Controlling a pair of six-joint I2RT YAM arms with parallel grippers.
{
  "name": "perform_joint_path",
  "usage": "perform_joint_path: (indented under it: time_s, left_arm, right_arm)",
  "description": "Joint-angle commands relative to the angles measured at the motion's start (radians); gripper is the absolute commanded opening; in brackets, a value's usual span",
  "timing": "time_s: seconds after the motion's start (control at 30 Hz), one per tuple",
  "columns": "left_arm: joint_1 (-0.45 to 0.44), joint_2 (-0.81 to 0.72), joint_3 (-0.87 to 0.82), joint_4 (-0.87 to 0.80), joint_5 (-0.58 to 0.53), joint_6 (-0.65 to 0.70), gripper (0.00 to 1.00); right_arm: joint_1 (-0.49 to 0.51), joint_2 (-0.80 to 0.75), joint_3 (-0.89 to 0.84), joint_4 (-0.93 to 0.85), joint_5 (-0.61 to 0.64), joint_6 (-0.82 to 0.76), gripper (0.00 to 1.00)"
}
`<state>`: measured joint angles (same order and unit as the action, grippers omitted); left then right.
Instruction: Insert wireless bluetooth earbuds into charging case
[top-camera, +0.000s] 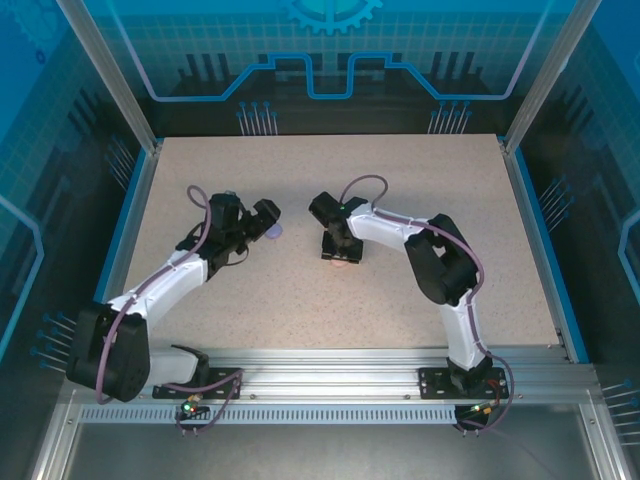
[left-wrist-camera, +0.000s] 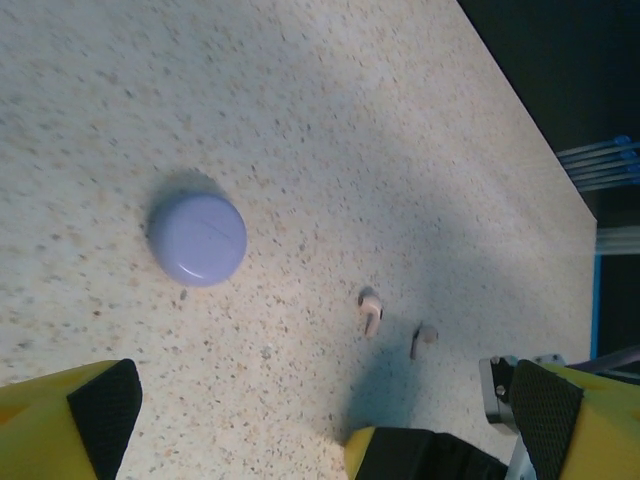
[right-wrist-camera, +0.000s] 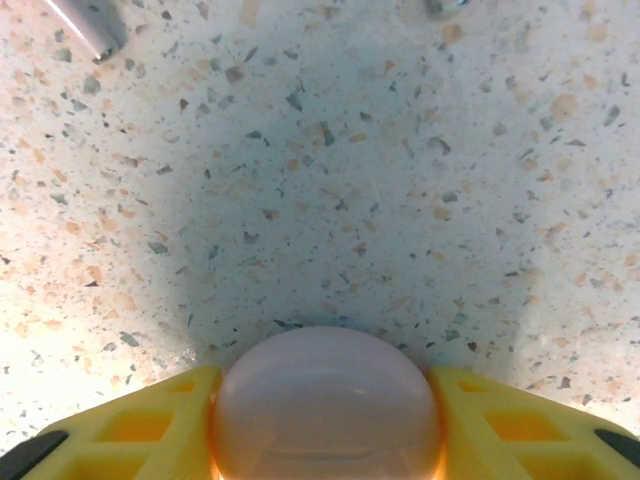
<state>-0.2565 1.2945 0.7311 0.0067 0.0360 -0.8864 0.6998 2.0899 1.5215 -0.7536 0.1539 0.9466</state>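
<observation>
Yellow fingers (right-wrist-camera: 170, 425) of the right claw (right-wrist-camera: 325, 388) press on both sides of a round pink case (right-wrist-camera: 325, 420).
The pink case sits on the speckled table (right-wrist-camera: 330, 180), and the right claw hugs it from the left and the right with no gap showing. The left claw (left-wrist-camera: 320, 395) is spread wide apart and holds nothing. It hangs over the table, near a round purple case (left-wrist-camera: 197, 238) that lies flat with its lid down. Two tiny pink earbuds (left-wrist-camera: 370, 312) lie loose on the table, close to each other. They are a little way from the purple case and not inside it.
</observation>
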Motion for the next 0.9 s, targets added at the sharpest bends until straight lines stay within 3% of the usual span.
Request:
perform_joint_path:
  time_s: [0.0, 0.27, 0.63, 0.87]
  left_arm:
    - [-0.016, 0.016, -0.089, 0.269, 0.149, -0.008, 0.99]
    - [-0.077, 0.12, -0.149, 0.483, 0.284, 0.089, 0.99]
    - [-0.204, 0.287, -0.2, 0.741, 0.277, 0.148, 0.98]
    - [-0.215, 0.388, -0.172, 0.827, 0.284, 0.129, 0.76]
  right_arm:
    - [-0.005, -0.063, -0.068, 0.053, -0.064, 0.088, 0.47]
    - [-0.079, -0.141, -0.128, 0.143, -0.119, 0.212, 0.45]
    - [-0.144, -0.183, -0.149, 0.243, -0.204, 0.432, 0.45]
    - [-0.146, -0.21, -0.142, 0.261, -0.224, 0.498, 0.45]
